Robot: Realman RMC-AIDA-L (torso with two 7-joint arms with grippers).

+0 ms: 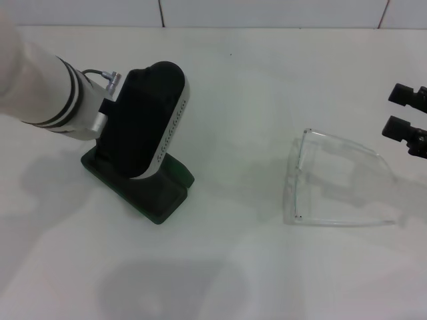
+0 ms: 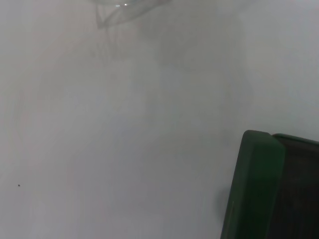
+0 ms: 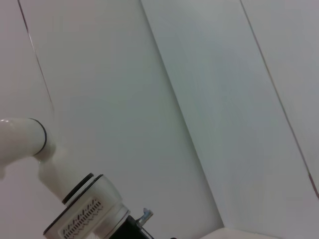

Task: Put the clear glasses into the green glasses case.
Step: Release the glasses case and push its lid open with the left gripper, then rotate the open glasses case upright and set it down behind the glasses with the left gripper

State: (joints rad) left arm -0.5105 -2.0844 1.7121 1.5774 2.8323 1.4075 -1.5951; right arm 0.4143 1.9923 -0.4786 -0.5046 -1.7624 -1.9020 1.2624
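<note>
Left gripper down over the green glasses case (image 1: 157, 197), fingers hidden, grip cannot be told, clear glasses (image 1: 337, 180) right, right gripper (image 1: 407, 117) spread beside.

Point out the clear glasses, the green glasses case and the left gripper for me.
clear glasses (image 1: 340, 180): head view, on the wraparound lens.
green glasses case (image 1: 163, 197): head view, on its exposed near end.
left gripper (image 1: 143, 123): head view, on its black body above the case.

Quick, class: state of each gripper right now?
Left gripper: down over the green glasses case, fingers hidden, cannot be told.
Right gripper: beside the clear glasses, open, holding nothing.
</note>
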